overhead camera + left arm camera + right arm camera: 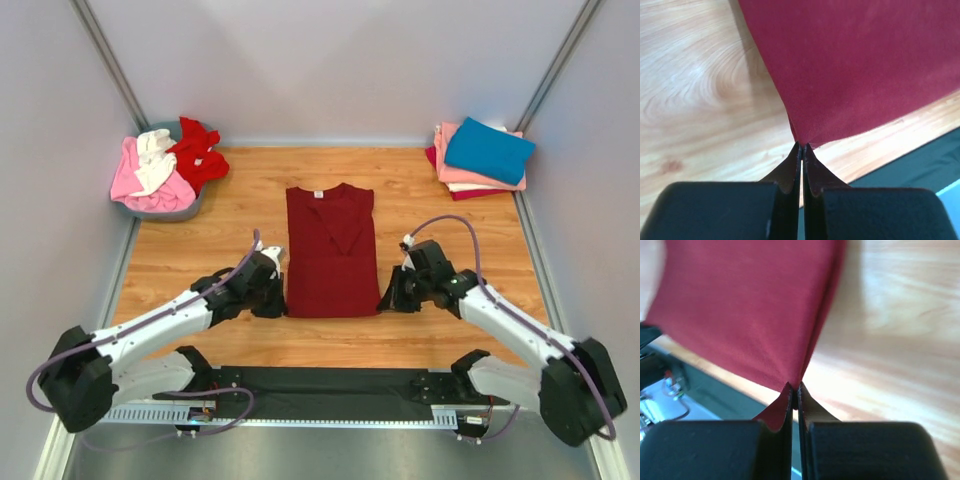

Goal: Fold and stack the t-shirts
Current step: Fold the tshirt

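Note:
The dark maroon t-shirt (330,250) lies in the middle of the wooden table, its sides folded in to a narrow strip with the collar at the far end. My left gripper (274,300) is shut on its near left corner (805,135). My right gripper (390,297) is shut on its near right corner (790,375). Both corners are drawn up to a point at the fingertips. A folded stack with a teal-blue shirt (489,150) on pink ones (455,172) sits at the far right. Pink (130,180), white (155,160) and bright red (198,152) shirts lie crumpled at the far left.
The crumpled shirts sit in a grey basket (190,208) in the far left corner. Grey walls close in the table on three sides. A dark strip (330,380) runs along the near edge between the arm bases.

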Tool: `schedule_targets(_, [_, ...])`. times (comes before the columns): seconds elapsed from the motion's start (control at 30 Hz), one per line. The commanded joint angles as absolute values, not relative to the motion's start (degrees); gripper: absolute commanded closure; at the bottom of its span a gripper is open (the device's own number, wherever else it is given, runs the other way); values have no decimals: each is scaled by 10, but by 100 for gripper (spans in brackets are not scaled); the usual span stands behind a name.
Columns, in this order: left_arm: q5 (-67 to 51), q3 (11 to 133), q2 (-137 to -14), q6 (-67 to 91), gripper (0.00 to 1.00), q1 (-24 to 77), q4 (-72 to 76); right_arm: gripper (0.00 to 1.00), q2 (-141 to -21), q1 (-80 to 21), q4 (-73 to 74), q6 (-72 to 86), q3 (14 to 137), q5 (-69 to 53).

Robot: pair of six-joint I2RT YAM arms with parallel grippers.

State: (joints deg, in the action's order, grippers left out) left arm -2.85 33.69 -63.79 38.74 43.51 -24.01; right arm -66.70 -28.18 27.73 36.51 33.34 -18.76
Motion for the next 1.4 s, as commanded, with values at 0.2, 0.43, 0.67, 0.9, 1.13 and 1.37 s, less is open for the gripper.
schedule_targets(0.2, [42,458,-587,372,100,437,-382,99,-568,-306,417,374,456,-114])
schedule_targets(0.43, [91,639,-692,302,100,418,-447,99,-643,-289,432,328,571,-63])
schedule_targets(0.67, [70,771,-814,249,100,370,-487,100,-733,-254,416,304,647,-65])
schedule_targets(0.9, [-4,951,-1005,220,100,260,-499,99,-940,-192,420,308,850,-91])
schedule_targets(1.13, [-143,1438,-1404,214,1,133,-602,0,-1431,-128,667,296,1544,-131])
schedule_targets(1.37, [-212,1182,-1300,251,0,118,-430,0,-1225,-127,394,309,1129,-134])
